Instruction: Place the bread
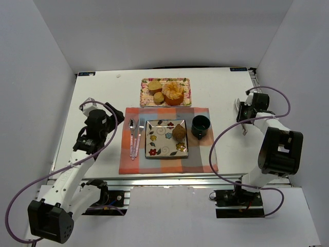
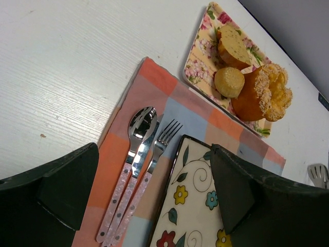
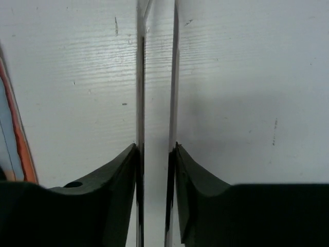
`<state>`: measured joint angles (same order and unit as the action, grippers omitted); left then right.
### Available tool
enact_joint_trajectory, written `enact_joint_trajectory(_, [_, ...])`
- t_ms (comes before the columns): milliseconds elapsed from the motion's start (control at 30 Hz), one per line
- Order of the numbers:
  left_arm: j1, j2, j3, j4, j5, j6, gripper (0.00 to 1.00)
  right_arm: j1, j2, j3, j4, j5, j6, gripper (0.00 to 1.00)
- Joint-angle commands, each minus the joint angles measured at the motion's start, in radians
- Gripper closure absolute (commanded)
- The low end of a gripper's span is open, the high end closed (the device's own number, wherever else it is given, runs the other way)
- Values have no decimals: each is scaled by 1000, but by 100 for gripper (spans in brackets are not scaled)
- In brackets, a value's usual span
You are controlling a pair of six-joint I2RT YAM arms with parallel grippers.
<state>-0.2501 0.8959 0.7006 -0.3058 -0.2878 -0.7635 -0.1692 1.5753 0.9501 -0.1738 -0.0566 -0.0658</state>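
Left of the flowered plate (image 1: 157, 146), past the spoon (image 2: 141, 123) and fork (image 2: 167, 134), my left gripper (image 2: 152, 154) hangs with its jaws spread wide and empty. On the plate's right half sits the bread (image 1: 179, 132), a small golden-brown roll that neither arm touches. Well right of the plate, my right gripper (image 3: 156, 149) is pinched narrow on what I take for metal tongs (image 3: 140, 77). I judge the roll light, soft and easily dented, best taken gently across its widest middle.
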Motion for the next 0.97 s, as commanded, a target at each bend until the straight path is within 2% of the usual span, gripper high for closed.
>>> enact_joint_trajectory(0, [3, -5, 40, 19, 10, 9, 2, -3, 66, -19, 100, -31, 31, 60])
enact_joint_trajectory(100, [5, -14, 30, 23, 7, -3, 2, -12, 129, -31, 97, -48, 23, 43])
enact_joint_trajectory(167, [5, -21, 25, 22, 3, -7, 2, -18, 144, -31, 91, -57, 8, 37])
enact_joint_trajectory(200, [5, -26, 22, 19, 1, -8, 2, -18, 150, -31, 91, -57, 4, 30])
enact_joint_trajectory(367, [5, -35, 13, 11, -2, -13, 2, -21, 146, -1, 53, -69, -32, 21])
enact_joint_trajectory(400, [5, -37, 13, 10, -2, -13, 2, -21, 123, 19, 28, -69, -37, 13])
enact_joint_trajectory(433, [5, -37, 13, 7, -2, -13, 2, -21, 105, 30, 11, -68, -46, 11])
enact_joint_trajectory(633, [3, -51, 19, -4, -16, -7, 2, -16, -37, 165, -159, -57, -189, 10])
enact_joint_trajectory(800, [3, -40, 42, -6, -14, 7, 2, -4, -165, 211, -135, -71, -152, 11])
enact_joint_trajectory(933, [5, -37, 48, -4, -14, 18, 2, 126, -245, 219, -87, -83, -227, 10])
